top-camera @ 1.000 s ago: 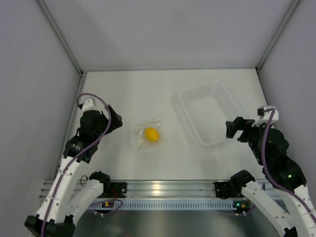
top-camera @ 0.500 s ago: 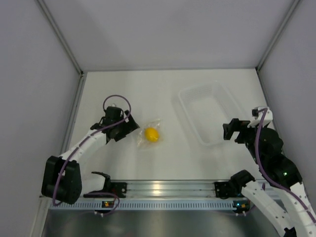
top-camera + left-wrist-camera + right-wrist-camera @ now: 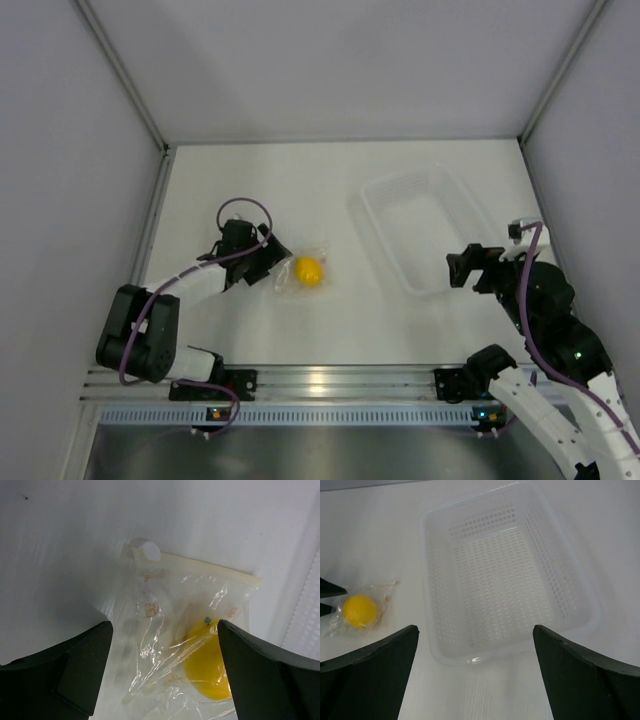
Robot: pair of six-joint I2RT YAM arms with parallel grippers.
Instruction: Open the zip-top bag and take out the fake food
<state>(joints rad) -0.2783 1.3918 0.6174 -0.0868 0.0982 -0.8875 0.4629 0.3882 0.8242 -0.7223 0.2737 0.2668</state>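
**Left end effector (image 3: 164,630) straddling the bag, fingers apart**

Left end effector hovered low, fingers spread to either side of the zip-top bag (image 3: 165,595), gripping nothing. Bag lay flat on the table (image 3: 240,190), left of the tray (image 3: 440,605), with the fake food (image 3: 207,662) inside, away from the zip strip (image 3: 200,567). Film looked thin, crinkly and light, probably slippery. Best pinched at the lip by the strip, clear of the yellow piece. Left arm stretched low across the table. Right end effector (image 3: 462,268), also spread, hung by the tray's near corner.
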